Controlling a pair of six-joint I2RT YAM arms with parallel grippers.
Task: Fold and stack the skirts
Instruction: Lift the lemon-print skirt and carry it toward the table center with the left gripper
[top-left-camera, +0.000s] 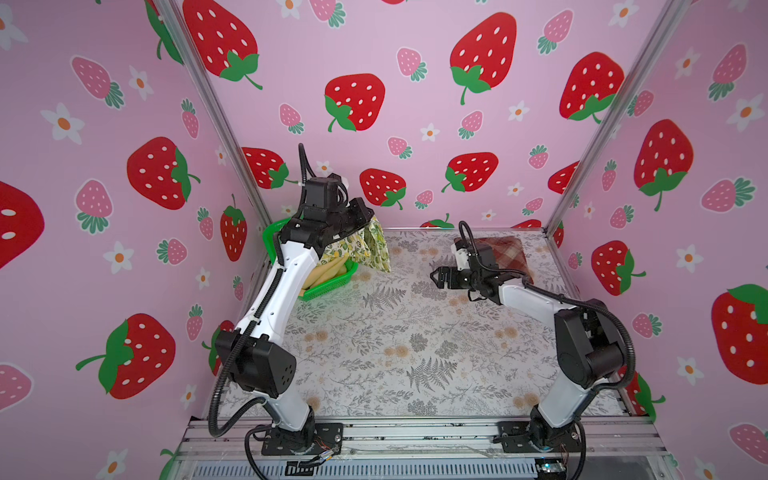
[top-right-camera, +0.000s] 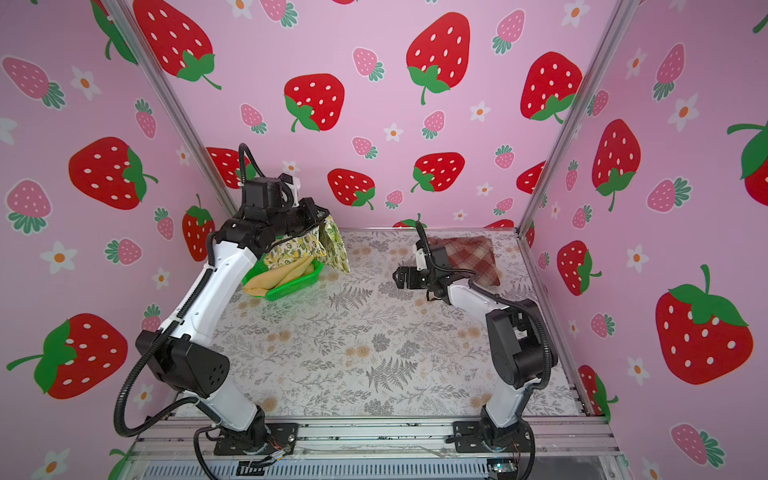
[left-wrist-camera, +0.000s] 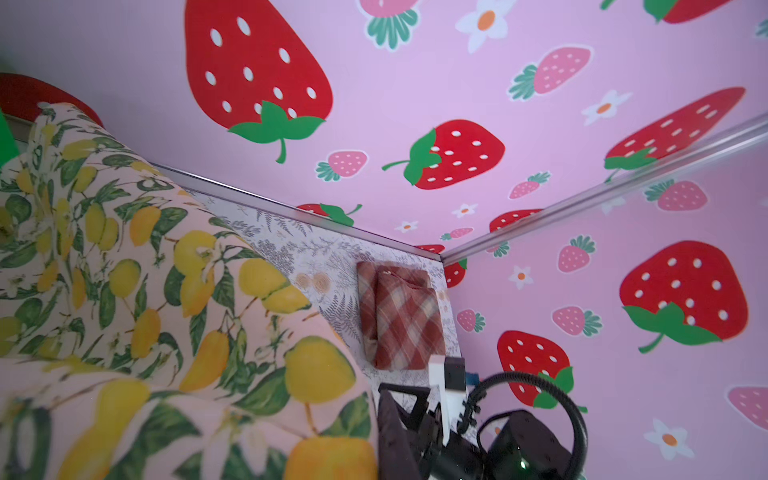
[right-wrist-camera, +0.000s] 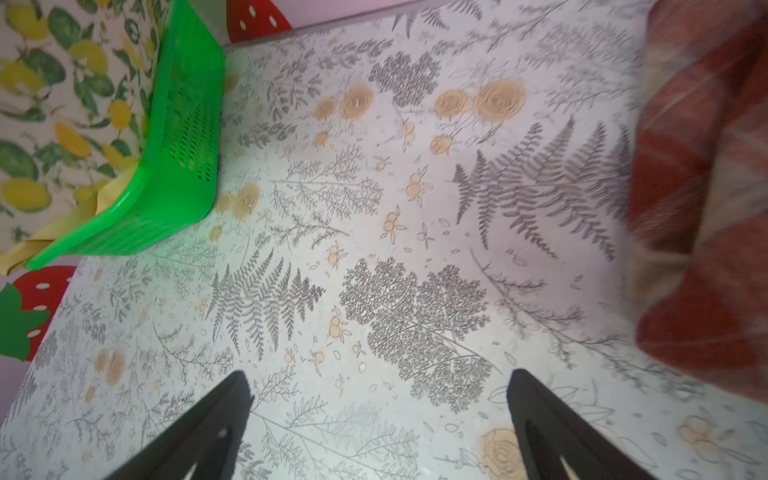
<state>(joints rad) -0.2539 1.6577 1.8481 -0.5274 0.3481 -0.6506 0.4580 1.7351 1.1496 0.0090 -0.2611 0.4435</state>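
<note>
My left gripper (top-left-camera: 368, 216) is shut on the lemon-print skirt (top-left-camera: 372, 247), which hangs from it above the back left of the table. The same cloth (left-wrist-camera: 145, 291) fills much of the left wrist view and hides the jaws. A mustard-yellow skirt (top-left-camera: 326, 270) lies bunched in the green basket (top-left-camera: 328, 289) beneath. The plaid skirt (top-left-camera: 509, 253) lies folded in the back right corner, also seen as plaid cloth (left-wrist-camera: 403, 316) in the left wrist view. My right gripper (top-left-camera: 436, 277) hovers open over the table, pointing left. Nothing is between its fingertips (right-wrist-camera: 552, 428).
The floral-print table (top-left-camera: 415, 353) is walled by strawberry-print panels on three sides. The basket (right-wrist-camera: 178, 166) stands against the left wall at the back. Both arm bases are bolted to the metal rail (top-left-camera: 415, 436) along the front edge.
</note>
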